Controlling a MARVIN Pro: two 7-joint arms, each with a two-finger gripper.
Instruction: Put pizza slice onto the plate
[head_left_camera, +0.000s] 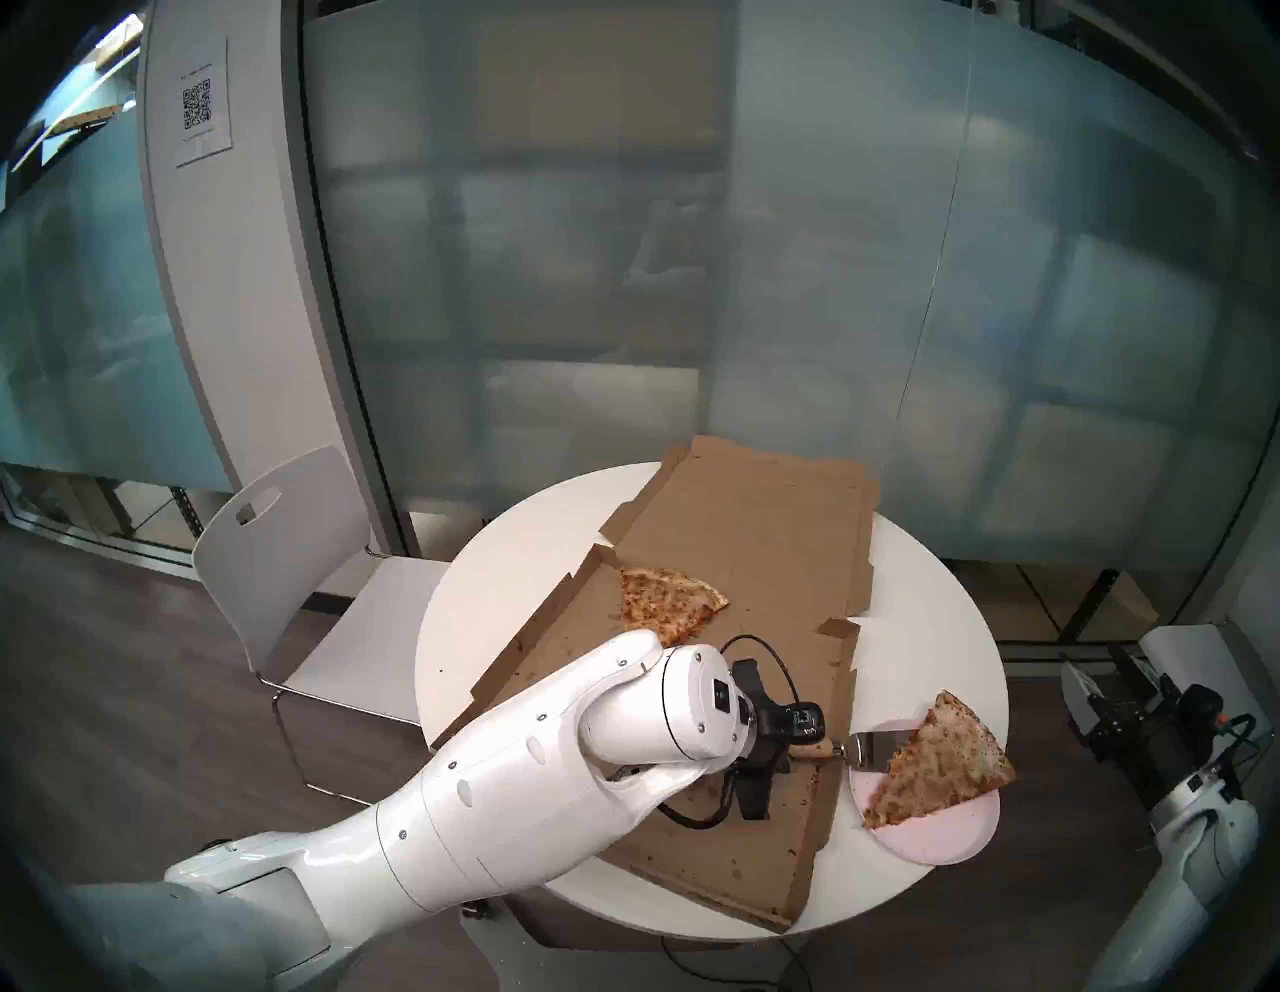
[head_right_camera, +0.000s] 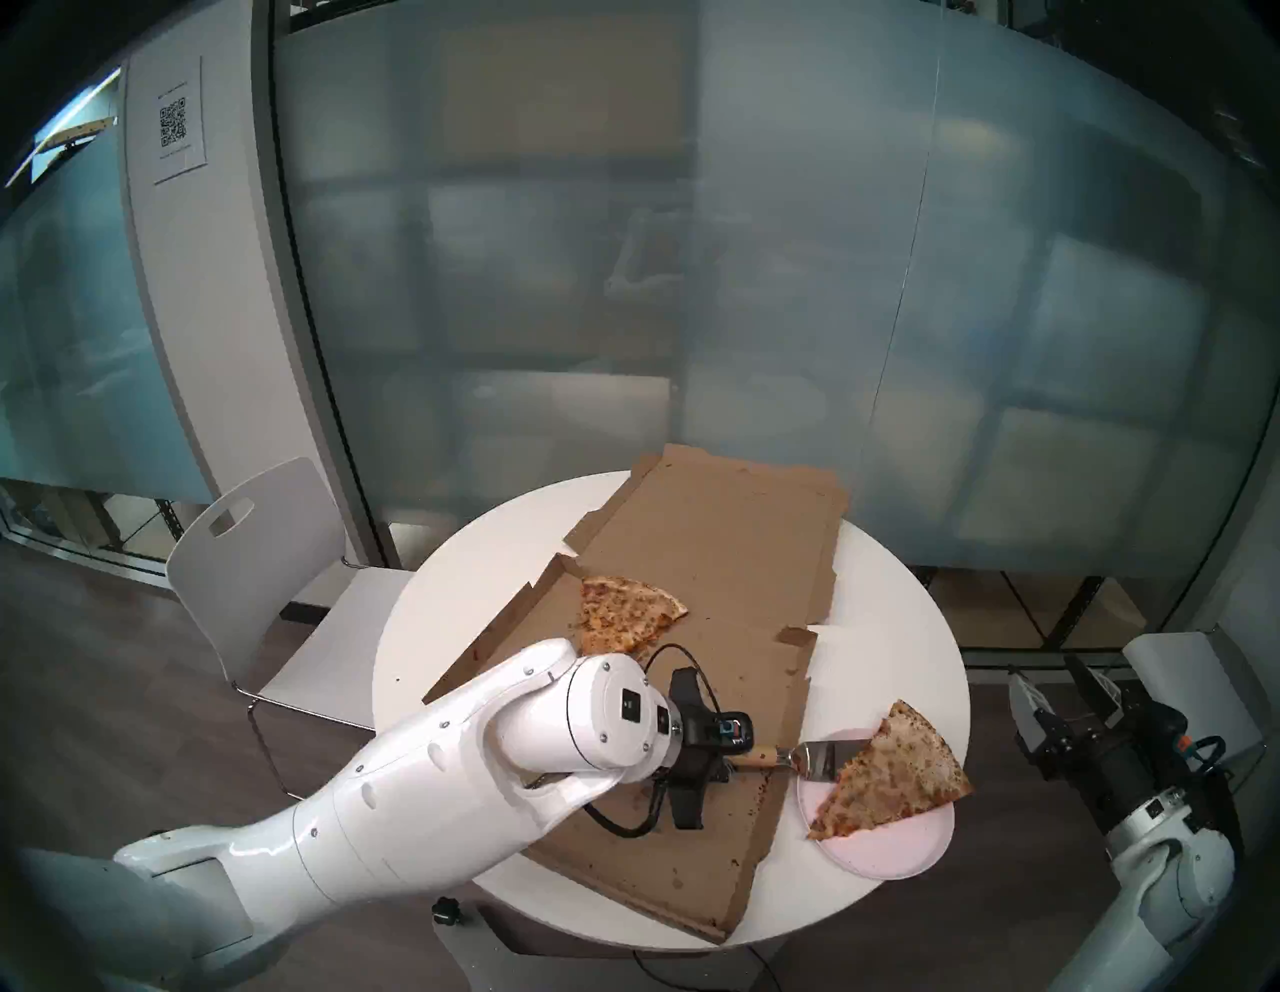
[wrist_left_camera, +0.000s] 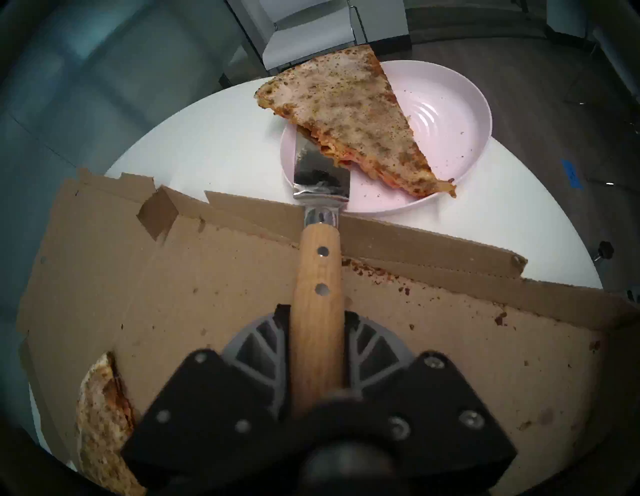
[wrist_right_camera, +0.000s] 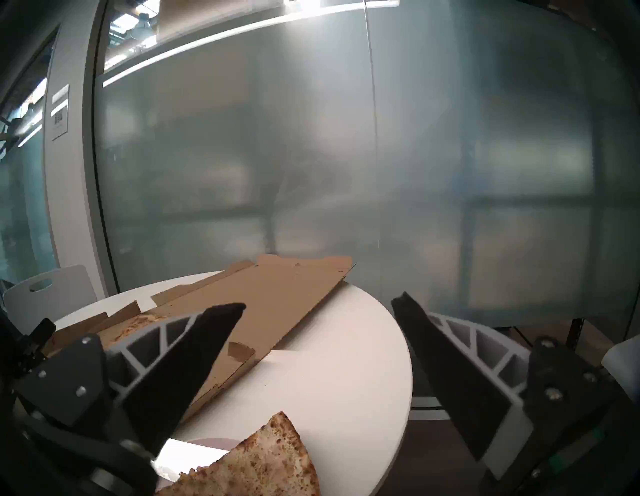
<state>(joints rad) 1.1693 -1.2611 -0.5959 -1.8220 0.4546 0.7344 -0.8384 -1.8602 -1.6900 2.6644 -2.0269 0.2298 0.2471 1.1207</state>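
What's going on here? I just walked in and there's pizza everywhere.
The robot's left gripper is shut on a wooden-handled spatula, whose blade sits under the pizza slice. The slice leans tilted over the pink plate, one corner past the rim, so it isn't lying flat yet. A second slice stays in the open cardboard box. The right gripper waits open beside the table.

Two pizza slices are counted: the pizza slice and a smaller slice. One plate, one spatula, one flattened pizza box, two chairs, two grippers: left gripper, right gripper.
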